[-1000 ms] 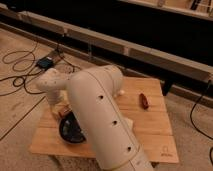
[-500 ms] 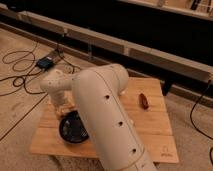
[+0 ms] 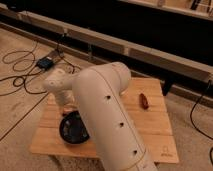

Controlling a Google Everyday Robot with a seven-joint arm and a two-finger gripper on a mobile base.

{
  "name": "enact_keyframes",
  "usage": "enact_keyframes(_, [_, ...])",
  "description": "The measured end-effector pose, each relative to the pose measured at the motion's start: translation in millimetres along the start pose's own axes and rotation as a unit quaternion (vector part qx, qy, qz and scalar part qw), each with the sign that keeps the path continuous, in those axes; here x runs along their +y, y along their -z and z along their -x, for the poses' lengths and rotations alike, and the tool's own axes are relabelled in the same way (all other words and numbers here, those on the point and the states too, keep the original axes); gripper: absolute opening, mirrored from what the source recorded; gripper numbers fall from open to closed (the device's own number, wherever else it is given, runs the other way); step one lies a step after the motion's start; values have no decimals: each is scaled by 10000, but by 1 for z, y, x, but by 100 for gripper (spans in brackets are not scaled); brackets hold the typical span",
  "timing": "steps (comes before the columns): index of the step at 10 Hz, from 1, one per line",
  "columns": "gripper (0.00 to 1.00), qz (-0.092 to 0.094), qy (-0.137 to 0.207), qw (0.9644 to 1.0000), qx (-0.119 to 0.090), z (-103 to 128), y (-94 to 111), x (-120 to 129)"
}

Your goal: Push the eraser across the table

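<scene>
The low wooden plank table (image 3: 150,127) stands in the middle of the view. My large white arm (image 3: 110,120) reaches over it from the front and bends to the left. Its wrist (image 3: 57,84) hangs over the table's left rear part. My gripper (image 3: 65,107) points down below the wrist, just behind a dark round bowl (image 3: 74,128). The eraser does not show; the arm and wrist cover much of the table top.
A small reddish-brown oblong thing (image 3: 143,100) lies on the right rear part of the table. Black cables (image 3: 20,70) and a small blue-grey box (image 3: 45,63) lie on the floor at the left. A long dark rail (image 3: 150,52) runs behind the table.
The thick arm link has swung slightly to the right, so more of the dark bowl shows. The wrist and gripper stay near the table's left rear part.
</scene>
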Motion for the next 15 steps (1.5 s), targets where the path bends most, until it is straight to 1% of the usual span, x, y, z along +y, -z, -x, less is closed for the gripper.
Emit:
enact_keyframes(3, [65,-230,-85,9996,107,-8,4,-17])
enact_keyframes(6, [65,-385,-182,9989,210,-18,6,-31])
enact_keyframes(8, [65,-467,-288,9981,286,-28,3,-44])
enact_keyframes(10, [65,-558,-554,9963,351,-40,1,-66])
enact_keyframes(11, [65,-574,-620,9958,360,-43,0,-71])
enact_keyframes(12, [65,-596,-769,9946,351,-48,1,-82])
enact_keyframes(15, [65,-628,-1068,9918,324,-60,4,-102])
